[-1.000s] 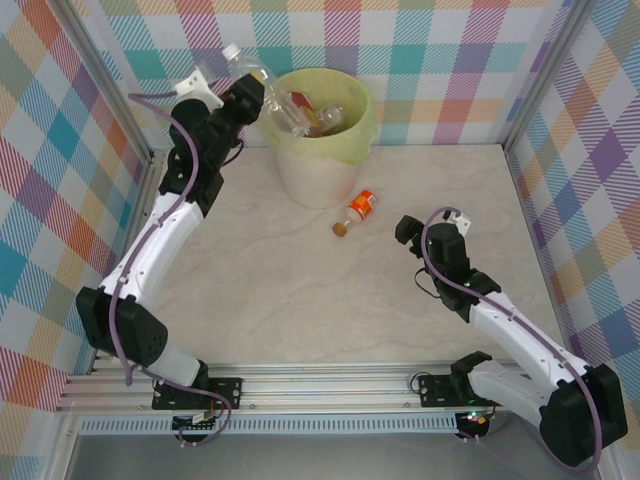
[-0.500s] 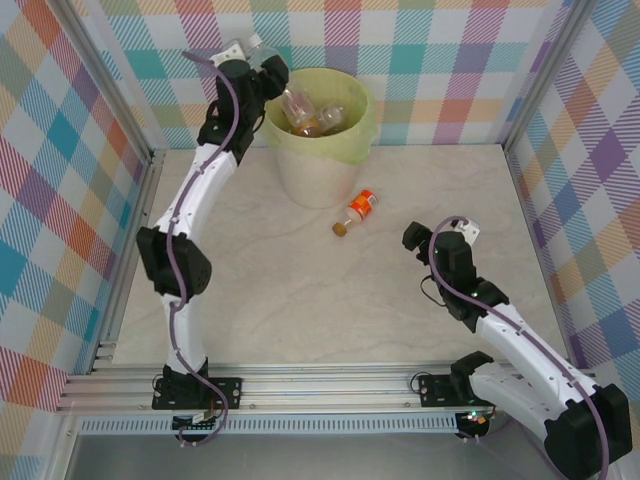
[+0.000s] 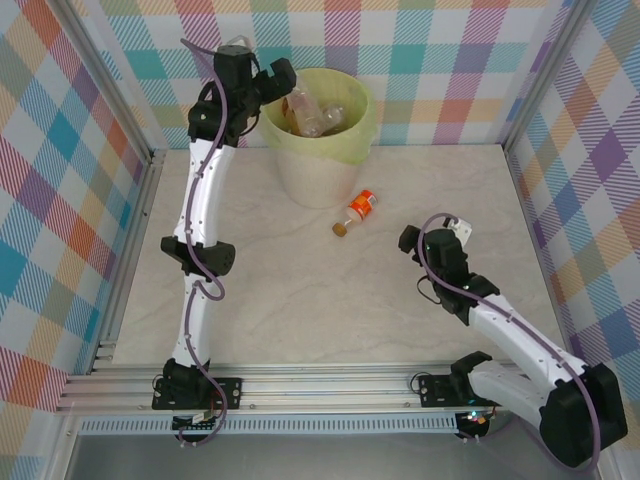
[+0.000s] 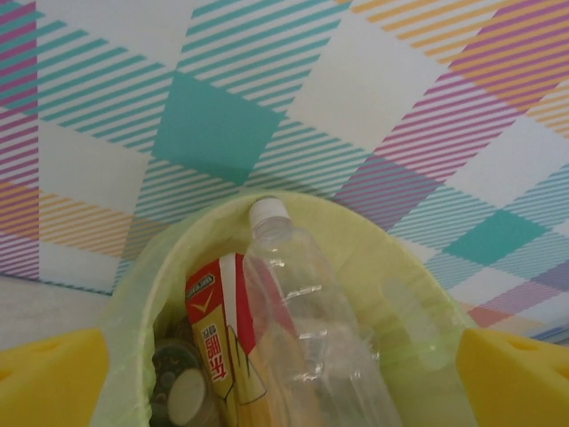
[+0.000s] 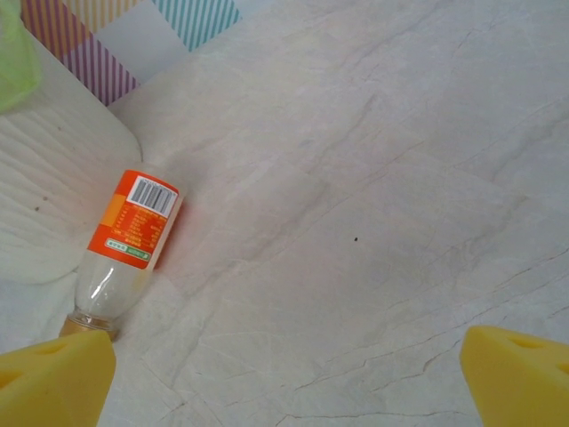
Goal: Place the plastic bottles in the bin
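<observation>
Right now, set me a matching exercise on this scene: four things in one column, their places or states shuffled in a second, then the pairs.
Things:
1. orange-label bottle
2. white-capped clear bottle
3. left tool
4. right tool

Places or states:
A. inside the bin, cap pointing up
B. open, at the bin's rim
C. lying on its side on the table, beside the bin
D. open, above bare table, to the right of the fallen bottle

Pairs: 1-C, 2-A, 3-B, 4-D
</observation>
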Available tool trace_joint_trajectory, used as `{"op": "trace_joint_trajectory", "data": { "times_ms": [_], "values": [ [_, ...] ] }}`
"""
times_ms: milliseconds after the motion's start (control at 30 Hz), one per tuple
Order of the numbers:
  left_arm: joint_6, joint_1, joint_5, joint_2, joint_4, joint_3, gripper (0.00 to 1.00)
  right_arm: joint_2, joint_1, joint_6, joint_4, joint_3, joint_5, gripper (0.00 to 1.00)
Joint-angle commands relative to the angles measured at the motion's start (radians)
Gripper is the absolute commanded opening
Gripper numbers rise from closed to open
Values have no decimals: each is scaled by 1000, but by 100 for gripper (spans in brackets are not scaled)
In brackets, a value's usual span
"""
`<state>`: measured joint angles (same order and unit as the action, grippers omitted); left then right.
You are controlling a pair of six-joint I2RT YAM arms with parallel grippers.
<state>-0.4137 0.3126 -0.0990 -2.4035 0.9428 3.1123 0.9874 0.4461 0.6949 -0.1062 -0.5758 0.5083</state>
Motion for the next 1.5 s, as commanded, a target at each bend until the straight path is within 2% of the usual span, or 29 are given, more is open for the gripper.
{"op": "trace_joint_trajectory", "data": {
  "times_ms": [0,133,233,400,600,800,967,1267,1467],
  "values": [
    [17,11,47,78,53,-11,100,36,-4,-15,35,-40,-25,100],
    [8,14,141,188,-52,-256,100,82,-3,-33,34,-62,-46,100],
    [7,17,157,303,-148,-502,100,107,-4,-53,45,-74,-71,100],
    [12,17,150,490,-285,-829,100,189,-4,-117,136,-98,-257,100],
    [0,17,119,626,-363,-1033,100,377,-3,-41,135,-219,-424,100],
    [-73,16,74,783,-581,-1320,100,533,16,66,169,-299,-484,100],
    [-121,13,25,903,-714,-1532,100,645,65,102,124,-385,-424,98],
    [-170,-1,-32,1076,-779,-1791,100,838,156,137,19,-579,-255,95],
    [-181,-25,-56,1140,-776,-1886,100,967,191,142,-92,-737,-162,95]
  ]
}}
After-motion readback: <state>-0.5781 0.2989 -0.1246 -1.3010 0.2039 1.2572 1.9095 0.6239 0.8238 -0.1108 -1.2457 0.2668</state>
